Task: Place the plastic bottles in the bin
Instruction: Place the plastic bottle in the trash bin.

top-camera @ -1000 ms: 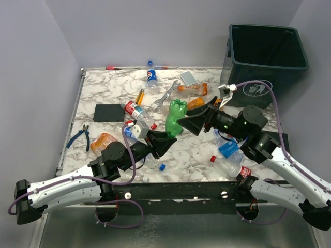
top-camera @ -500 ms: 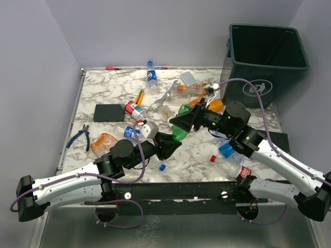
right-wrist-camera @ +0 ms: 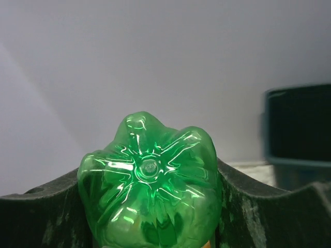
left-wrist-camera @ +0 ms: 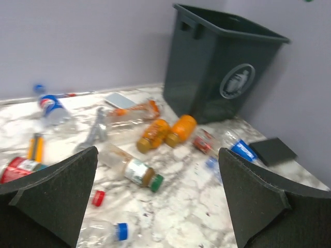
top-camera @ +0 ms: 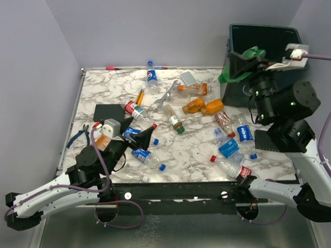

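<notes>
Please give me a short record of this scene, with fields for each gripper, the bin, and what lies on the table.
Right gripper: shut on the green bottle, raised by the bin's left rim
Left gripper: open, empty, well above the table
Bin: dark green, upright, at the far right; contents cannot be told
Bottles on table: many lying scattered, among them two orange bottles side by side
Other items: silver wrench, blue-handled pliers

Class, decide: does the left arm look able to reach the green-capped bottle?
Probably yes: the left tool is open and empty, and the green-capped bottle lies unobstructed straight ahead of it.
</notes>
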Robot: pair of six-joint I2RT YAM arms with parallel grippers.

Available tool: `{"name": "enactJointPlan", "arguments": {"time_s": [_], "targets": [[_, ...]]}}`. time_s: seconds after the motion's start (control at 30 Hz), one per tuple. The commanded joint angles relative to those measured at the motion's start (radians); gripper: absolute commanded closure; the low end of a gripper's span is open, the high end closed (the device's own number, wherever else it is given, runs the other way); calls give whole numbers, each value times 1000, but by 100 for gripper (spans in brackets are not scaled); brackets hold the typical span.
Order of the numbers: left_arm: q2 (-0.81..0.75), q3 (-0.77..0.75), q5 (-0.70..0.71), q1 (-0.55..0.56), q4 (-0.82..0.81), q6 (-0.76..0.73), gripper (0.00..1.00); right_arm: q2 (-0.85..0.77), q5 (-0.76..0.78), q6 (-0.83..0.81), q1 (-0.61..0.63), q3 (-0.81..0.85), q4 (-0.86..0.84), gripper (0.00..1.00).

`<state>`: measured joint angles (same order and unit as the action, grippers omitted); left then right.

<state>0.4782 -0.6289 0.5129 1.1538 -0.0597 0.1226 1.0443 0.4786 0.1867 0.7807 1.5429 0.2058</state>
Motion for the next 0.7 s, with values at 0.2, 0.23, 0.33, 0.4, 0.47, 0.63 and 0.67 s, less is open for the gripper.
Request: {"name": "enactJointPlan", "arguments": {"time_s": [0.2, 0.23, 0.33, 0.4, 0.47, 0.63, 0.67], "targets": [[-284, 189, 405, 1, 69, -9, 1, 344, 233, -274, -409, 270, -313, 60], [-310, 200, 410, 1, 64, -5, 1, 387, 202, -212, -474, 306, -283, 60], [-344, 207, 425, 1, 64, -4, 1, 485, 153, -25, -624, 335, -278, 60], [-345, 203, 450, 1, 72, -4, 1, 534, 119, 37, -683, 312, -310, 60], [-343, 203, 460, 1, 74, -1, 1, 581, 93, 53, -711, 293, -341, 59], [-320, 203, 438, 1, 68, -2, 1, 674, 6, 13, -725, 315, -327, 55], [-311, 200, 434, 1, 67, -7, 1, 693, -8, 4, -726, 330, -308, 52]]}}
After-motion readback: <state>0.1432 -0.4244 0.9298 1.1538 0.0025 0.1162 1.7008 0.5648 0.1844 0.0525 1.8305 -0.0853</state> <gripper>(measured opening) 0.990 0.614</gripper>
